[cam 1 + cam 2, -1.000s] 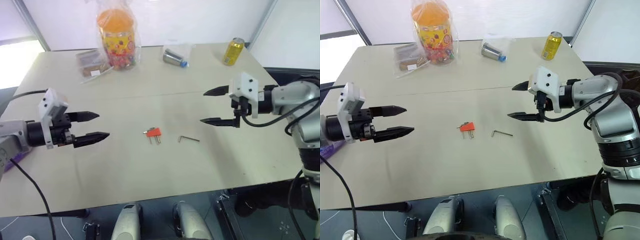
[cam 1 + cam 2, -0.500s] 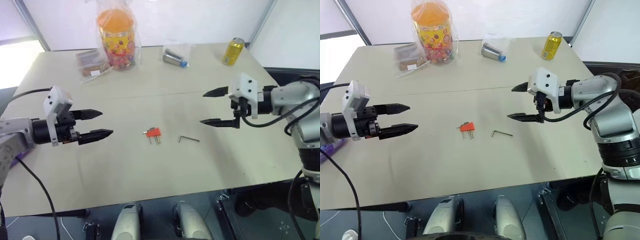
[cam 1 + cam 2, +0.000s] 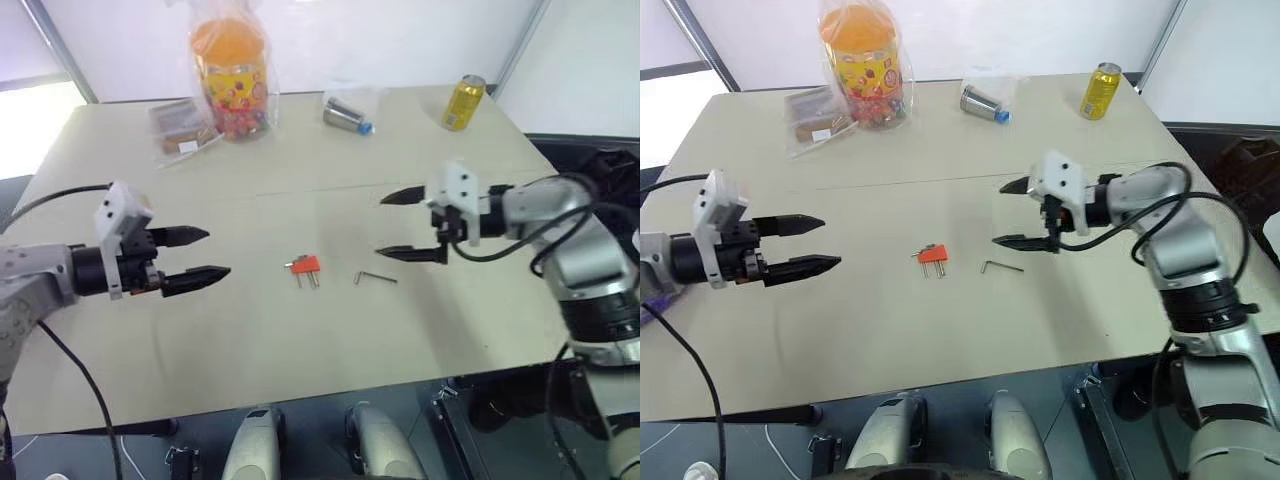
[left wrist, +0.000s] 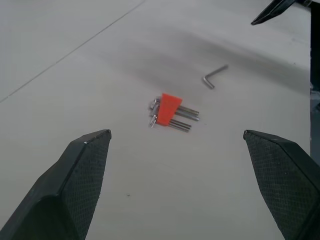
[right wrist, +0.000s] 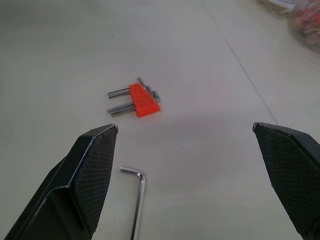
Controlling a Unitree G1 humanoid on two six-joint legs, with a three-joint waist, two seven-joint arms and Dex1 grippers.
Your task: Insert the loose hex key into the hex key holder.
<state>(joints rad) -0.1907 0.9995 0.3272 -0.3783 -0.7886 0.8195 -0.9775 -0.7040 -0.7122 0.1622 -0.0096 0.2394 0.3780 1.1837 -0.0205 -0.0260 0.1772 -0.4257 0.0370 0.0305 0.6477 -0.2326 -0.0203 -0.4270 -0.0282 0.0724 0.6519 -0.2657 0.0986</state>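
1. Left gripper (image 3: 195, 255): you have it hovering over the left part of the table (image 3: 250, 340), its 2 black fingers spread wide with nothing between them, tips aimed toward the middle of the tabletop. It stands well apart from both task items.

2. Hex key holder (image 3: 306, 266): small red-orange block lying flat near the table's centre, a few short metal keys sticking out of it toward the near edge. In the left wrist view (image 4: 167, 111) it sits straight ahead between the spread fingers, so your left arm is lined up on it but far off.

3. Loose hex key (image 3: 375, 277): thin dark L-shaped rod lying flat on the table just right of the holder, apart from it and not touching. Its long leg runs roughly left to right across the tabletop, short bend at the end nearer the holder.

4. Right gripper (image 3: 400, 224): fingers wide apart, empty, pointing left and slightly down. The lower fingertip (image 3: 385, 252) hangs near the loose hex key, just behind and above it. In the right wrist view the key (image 5: 138, 197) lies close beside 1 finger rather than centred in the gap.

5. Judgement for you: the right arm is clearly the nearer one to the key, and the coming pickup likely turns on shifting that gripper so the key's long leg lies across the gap between the fingers, not alongside 1 of them
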